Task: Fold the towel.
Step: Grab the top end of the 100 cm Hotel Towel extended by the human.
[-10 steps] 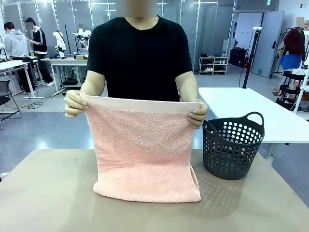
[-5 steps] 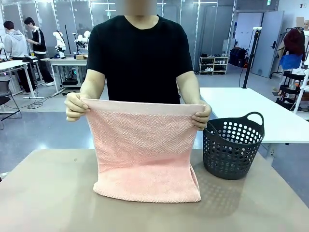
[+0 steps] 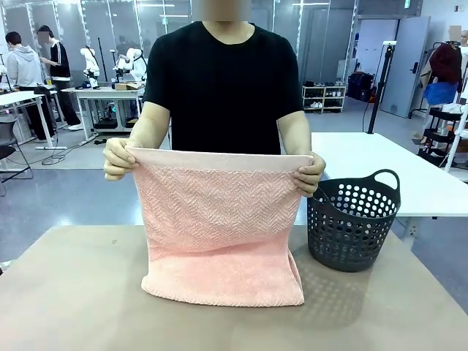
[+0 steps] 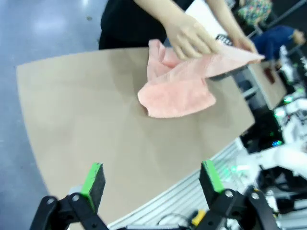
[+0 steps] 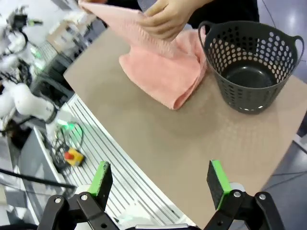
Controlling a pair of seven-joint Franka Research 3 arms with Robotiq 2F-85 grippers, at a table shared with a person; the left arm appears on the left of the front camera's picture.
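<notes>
While a person stands at the far side of the table (image 3: 73, 292), the front view has the towel (image 3: 219, 227) raised by its plain top band, with one of the person's hands (image 3: 121, 157) pinching each upper corner. The pink cloth hangs flat and wide towards the camera. Its lower part lies doubled on the tabletop, forming a soft rounded fold along the near edge. A dark perforated basket (image 3: 353, 227) stands on the table just beside the towel, at picture right, upright and apart from the cloth.

From the left wrist view, the left gripper (image 4: 151, 167) hangs above the near table edge, its jaws spread wide with nothing between the green pads. Well beyond it, the towel (image 4: 177, 93) rests on the tan table (image 4: 86, 120) near the far side. A hand (image 4: 192, 38) lifts its upper edge, and the cloth stretches away from that hand as a taut strip.

From the right wrist view, the right gripper (image 5: 159, 167) also stands with its jaws wide apart and empty, off the near edge of the table (image 5: 192, 143). The towel (image 5: 163, 72) lies bunched on the tabletop beyond. A hand (image 5: 165, 19) grips its raised edge, and the folded part lies right beside the wall of the basket (image 5: 225, 91).
</notes>
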